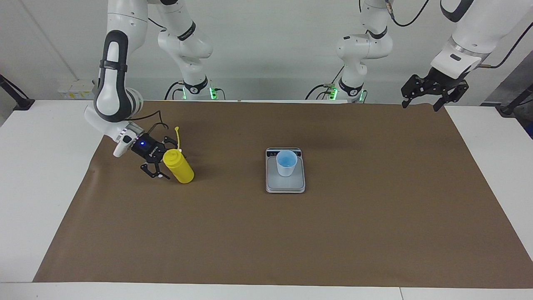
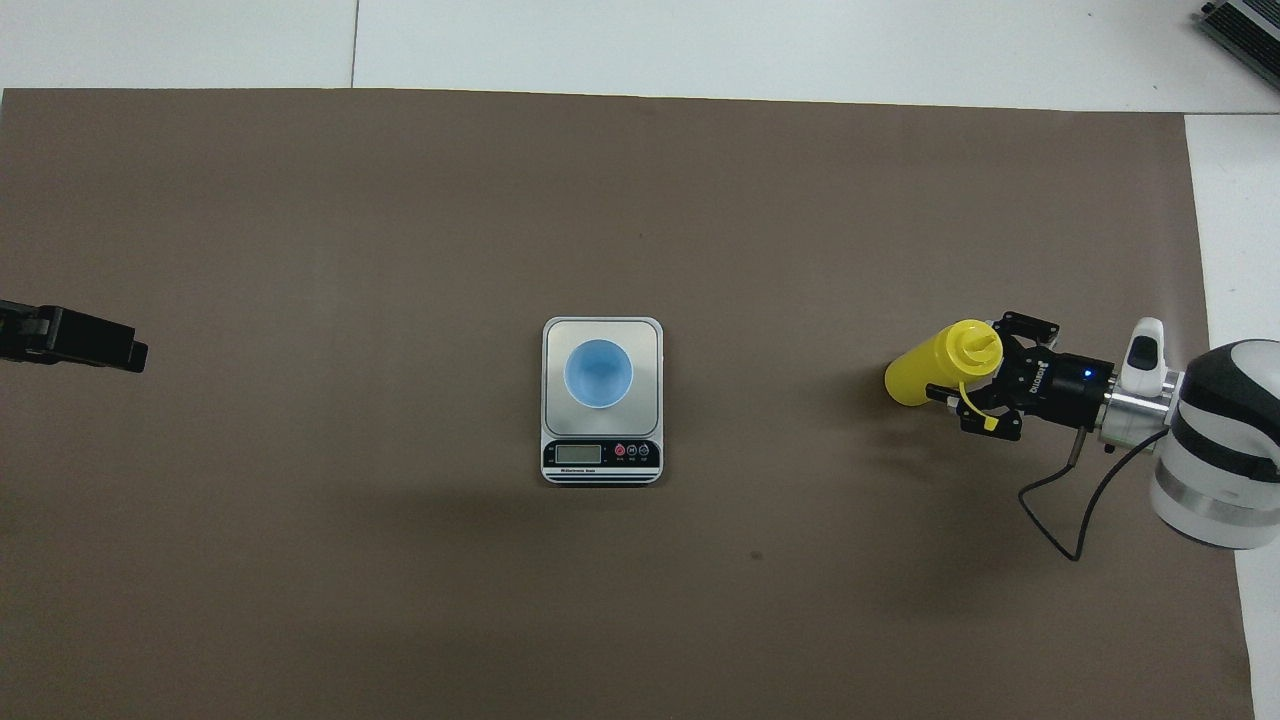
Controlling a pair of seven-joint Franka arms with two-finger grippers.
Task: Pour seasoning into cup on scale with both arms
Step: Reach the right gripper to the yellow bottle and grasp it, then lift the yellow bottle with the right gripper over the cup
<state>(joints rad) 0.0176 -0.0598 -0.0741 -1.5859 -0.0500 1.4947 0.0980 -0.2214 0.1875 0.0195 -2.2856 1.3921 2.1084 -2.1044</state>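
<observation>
The bottle (image 1: 178,166) stands on the counter's (image 1: 41,175) brown mat toward the right arm's end, well apart from the scale (image 1: 285,184). Soft, smooth plastic, likely light; best gripped round its mid-body. The right tool (image 1: 163,161) straddles its upper body, jaws spread, not yet clamped. The cup (image 1: 286,163) on the scale looks empty. The left tool (image 1: 433,91) waits released above the mat's edge
</observation>
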